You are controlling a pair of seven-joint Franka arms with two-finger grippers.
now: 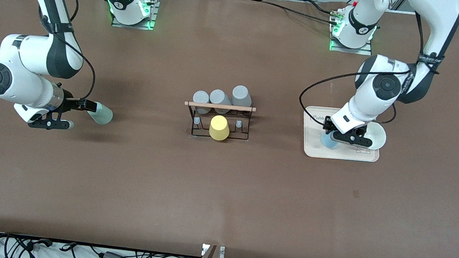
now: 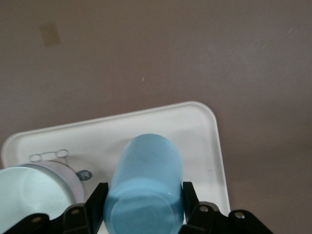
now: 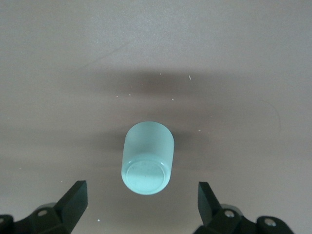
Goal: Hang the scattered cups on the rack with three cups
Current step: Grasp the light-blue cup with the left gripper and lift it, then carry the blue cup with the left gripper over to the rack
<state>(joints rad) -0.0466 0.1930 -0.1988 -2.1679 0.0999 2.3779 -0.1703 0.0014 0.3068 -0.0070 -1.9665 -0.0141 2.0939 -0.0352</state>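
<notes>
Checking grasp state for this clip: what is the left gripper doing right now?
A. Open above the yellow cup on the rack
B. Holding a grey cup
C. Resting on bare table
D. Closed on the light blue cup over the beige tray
D: in the left wrist view the left gripper has its fingers pressed on both sides of the light blue cup, above the beige tray.

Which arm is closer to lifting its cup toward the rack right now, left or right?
Left. The left gripper already has its fingers against both sides of the light blue cup above the beige tray. The right gripper is wide open above the mint green cup, touching nothing.
</notes>
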